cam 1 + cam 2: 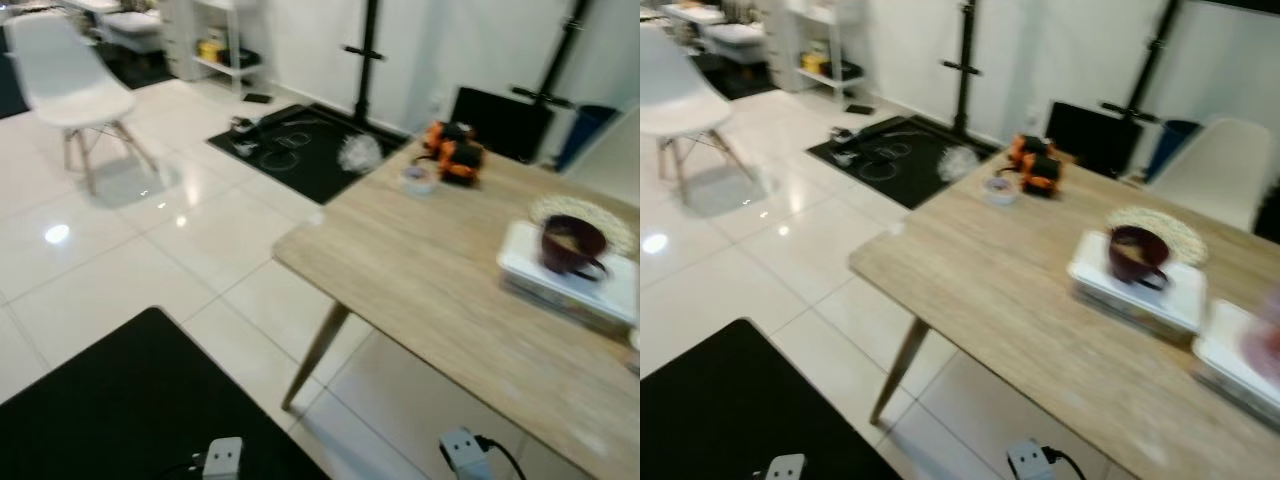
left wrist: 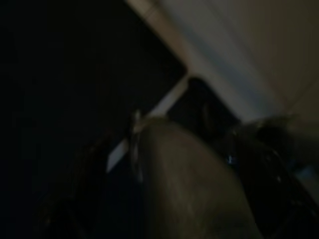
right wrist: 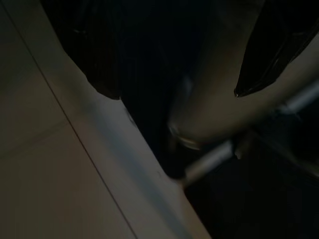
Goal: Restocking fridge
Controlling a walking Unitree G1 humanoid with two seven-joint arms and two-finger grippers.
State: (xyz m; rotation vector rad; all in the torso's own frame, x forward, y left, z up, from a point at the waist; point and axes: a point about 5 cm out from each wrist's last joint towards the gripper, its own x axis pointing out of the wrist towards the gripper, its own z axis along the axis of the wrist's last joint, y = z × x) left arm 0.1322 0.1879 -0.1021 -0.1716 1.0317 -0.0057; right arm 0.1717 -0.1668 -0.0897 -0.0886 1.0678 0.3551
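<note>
A light wooden table stands on a white tiled floor, its near corner toward the camera and one slanted leg showing beneath. On the right part of the table a dark red mug sits on top of a white lidded container, with a round woven mat just behind it. A second white container lies beside the first, at the table's right edge and blurred. Near the table's far edge are an orange and black object, a small bowl just beside it, and a clear crumpled wrapper. No fridge can be made out.

Beyond the table a black mat on the floor holds cables, and two black stands rise against the white wall. A white chair with wooden legs stands well apart on the left; another white chair sits behind the table. A black mat fills the lower left.

Both arms hang low. The wrist views are very dark and blurred, showing floor tile and dark shapes; whether the left or right fingers are spread or pressed together, I cannot tell
</note>
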